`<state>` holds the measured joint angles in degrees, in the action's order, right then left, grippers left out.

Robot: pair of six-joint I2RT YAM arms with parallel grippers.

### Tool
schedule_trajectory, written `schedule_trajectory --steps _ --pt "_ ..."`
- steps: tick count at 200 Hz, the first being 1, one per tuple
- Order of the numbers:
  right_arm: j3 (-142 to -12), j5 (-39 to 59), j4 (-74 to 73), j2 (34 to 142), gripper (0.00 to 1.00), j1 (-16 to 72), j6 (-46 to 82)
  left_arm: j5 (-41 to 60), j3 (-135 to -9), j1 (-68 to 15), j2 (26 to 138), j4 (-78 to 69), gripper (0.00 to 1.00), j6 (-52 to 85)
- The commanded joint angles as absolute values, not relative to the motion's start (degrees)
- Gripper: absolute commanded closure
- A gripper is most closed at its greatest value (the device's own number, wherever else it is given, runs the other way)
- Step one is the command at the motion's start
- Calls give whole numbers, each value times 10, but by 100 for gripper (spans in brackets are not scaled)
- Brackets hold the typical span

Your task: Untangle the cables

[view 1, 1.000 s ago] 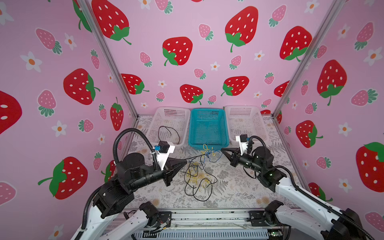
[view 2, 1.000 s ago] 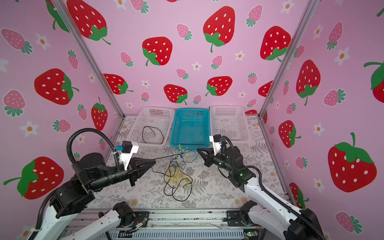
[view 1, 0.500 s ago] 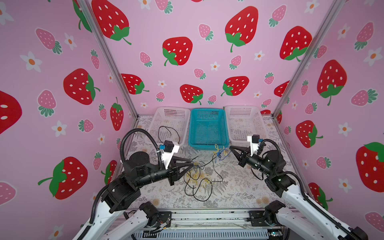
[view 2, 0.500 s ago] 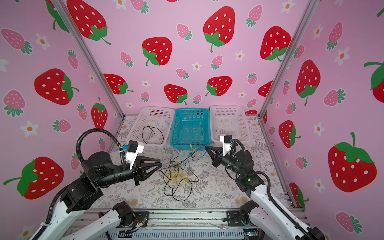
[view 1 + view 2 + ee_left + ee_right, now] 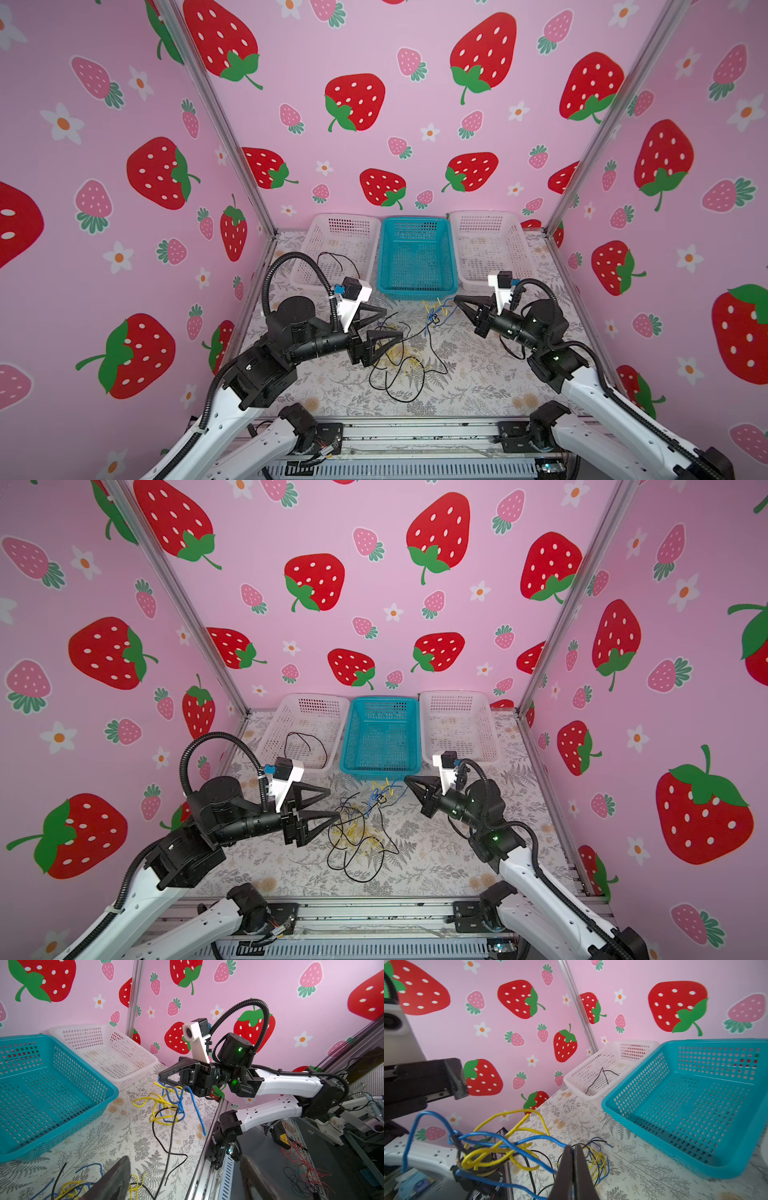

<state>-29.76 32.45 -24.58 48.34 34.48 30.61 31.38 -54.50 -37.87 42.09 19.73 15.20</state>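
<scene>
While the right gripper (image 5: pixel 161 1078), clamped on a blue cable (image 5: pixel 163 1089), holds up a blue-and-yellow knot (image 5: pixel 166 1105) near the teal basket (image 5: pixel 62 1093), the left gripper (image 5: pixel 397 323) hovers, jaws apart, beside the cables (image 5: pixel 401 361) heaped on the table (image 5: pixel 478 374). Pulling strands apart is in hand; next, the left must likely pinch one.

I see a fern-print counter (image 5: pixel 490 374) with three baskets along its far edge: left white basket (image 5: pixel 309 253), teal basket (image 5: pixel 415 291), right white basket (image 5: pixel 484 222). Nearer me, the cables (image 5: pixel 409 362) sprawl tangled — black, yellow, blue.
</scene>
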Motion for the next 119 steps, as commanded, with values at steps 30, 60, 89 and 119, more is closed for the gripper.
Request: schedule_trajectory --steps 30,60,89,119 --pt "-313 468 -343 541 100 361 328 383 -533 -377 476 114 16 175" --pt "-315 492 -367 558 100 384 323 422 -510 -378 491 58 16 209" --pt "-312 497 -400 555 100 403 305 451 -484 -379 502 18 19 237" --pt "-306 479 -399 545 100 412 255 439 -466 -380 500 31 19 250"
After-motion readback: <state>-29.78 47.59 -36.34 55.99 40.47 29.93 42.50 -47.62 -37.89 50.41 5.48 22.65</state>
